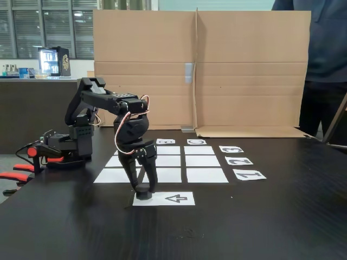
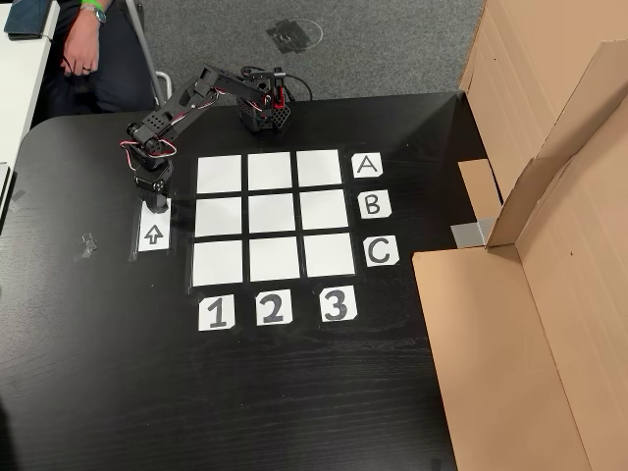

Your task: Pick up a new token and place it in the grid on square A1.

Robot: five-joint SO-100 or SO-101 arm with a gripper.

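While I watched remotely, the black table (image 2: 294, 392) carried the grid (image 2: 273, 216), all nine squares blank, square A1 (image 2: 220, 175) included. My gripper (image 1: 144, 188) stood on the arrow strip (image 1: 179, 199), jaws narrowly parted around the token (image 1: 143, 189) at the strip's end; whether they gripped it, I couldn't tell.

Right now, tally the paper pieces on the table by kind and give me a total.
Blank white grid squares: 9
Letter labels (A, B, C): 3
Number labels (1, 2, 3): 3
Arrow strip: 1
Total: 16
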